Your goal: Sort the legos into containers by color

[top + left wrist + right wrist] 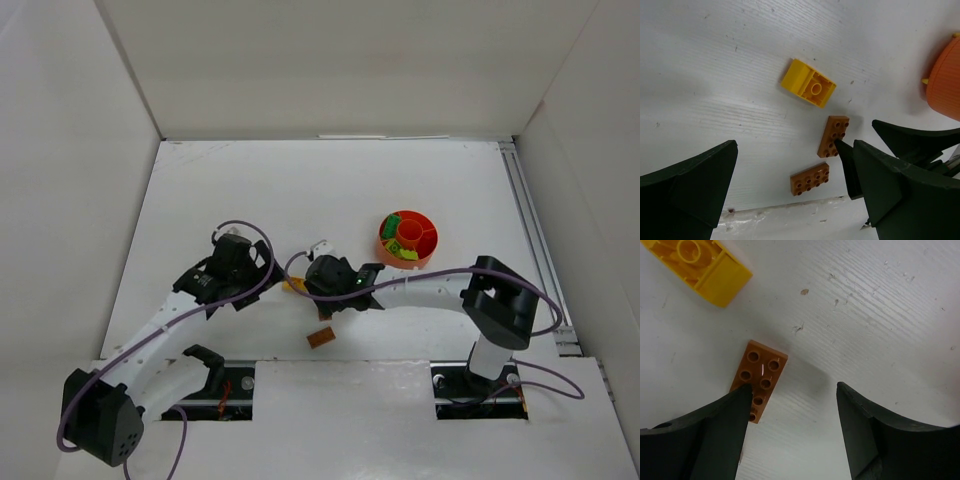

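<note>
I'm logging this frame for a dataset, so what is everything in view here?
bowl: one, orange-red, on the right part of the table
bricks in the bowl: green and lime, count unclear
yellow brick: one, on the table beside the brown ones
brown bricks: two, on the table; one at the right claw's finger, one nearer the table's near edge
table: one, white
cables: purple, along both arms
left claw: black, open, above the loose bricks
right claw: black, open, low over one brown brick
</note>
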### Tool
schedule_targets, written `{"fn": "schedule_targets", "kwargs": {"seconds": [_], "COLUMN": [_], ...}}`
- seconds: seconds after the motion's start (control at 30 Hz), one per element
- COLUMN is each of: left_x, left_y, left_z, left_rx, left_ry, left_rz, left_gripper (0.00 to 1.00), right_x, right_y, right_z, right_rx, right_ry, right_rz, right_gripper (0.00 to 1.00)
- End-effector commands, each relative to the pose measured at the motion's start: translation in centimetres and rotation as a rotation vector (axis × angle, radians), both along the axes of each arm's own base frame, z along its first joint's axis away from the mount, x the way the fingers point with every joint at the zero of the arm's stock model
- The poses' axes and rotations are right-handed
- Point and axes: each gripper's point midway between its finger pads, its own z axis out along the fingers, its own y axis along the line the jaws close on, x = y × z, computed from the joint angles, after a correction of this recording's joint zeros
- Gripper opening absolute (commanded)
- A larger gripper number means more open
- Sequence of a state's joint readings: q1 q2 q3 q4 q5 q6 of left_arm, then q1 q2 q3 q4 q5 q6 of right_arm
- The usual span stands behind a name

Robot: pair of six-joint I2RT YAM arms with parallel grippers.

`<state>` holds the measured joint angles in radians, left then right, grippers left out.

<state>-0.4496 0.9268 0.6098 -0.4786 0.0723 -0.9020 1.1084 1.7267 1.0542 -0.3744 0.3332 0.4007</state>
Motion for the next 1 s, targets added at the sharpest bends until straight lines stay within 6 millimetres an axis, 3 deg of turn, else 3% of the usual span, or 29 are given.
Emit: {"fn": "schedule_targets", "kwargs": {"seconds": [0.0,0.33,0.47,0.67,0.73,0.87,0.97], "left_x": [-0.1,-0.6,-0.6,-1.1,-1.3,-1.6,-1.6], "left_y": [0.0,0.3,0.4,0.6,0.7,0.8,0.8], "left_z": [0.4,0.6,0.8,1.1,1.5,1.8,2.0], "left_rx": [-0.022,-0.021,-0.016,-0.013,-0.019,-0.032,-0.043], "left_ry": [-0.014,-0.025,-0.026,-0.021,-0.034,-0.048,-0.057], "left_rz": [0.015,0.007,0.0,0.0,0.0,0.007,0.014], "left_gripper": [1.0,1.0,1.0,1.0,1.0,1.0,1.0], "right_x": [-0.2,-0.8,-1.1,-1.1,-1.2,-1.6,-1.4], "right_y": [2.3,4.8,4.4,3.6,3.0,1.9,1.6], "right_z": [1.4,3.4,1.2,-0.4,-0.8,-1.7,-1.7], "right_rx": [0.062,0.105,0.053,0.023,0.012,-0.013,-0.024], "right_ry": [0.003,-0.019,0.016,0.031,0.037,0.044,0.032], "right_rz": [0.003,0.032,0.013,-0.044,-0.072,-0.096,-0.115], "right_gripper": [0.73,0.73,0.73,0.73,0.69,0.49,0.4]}}
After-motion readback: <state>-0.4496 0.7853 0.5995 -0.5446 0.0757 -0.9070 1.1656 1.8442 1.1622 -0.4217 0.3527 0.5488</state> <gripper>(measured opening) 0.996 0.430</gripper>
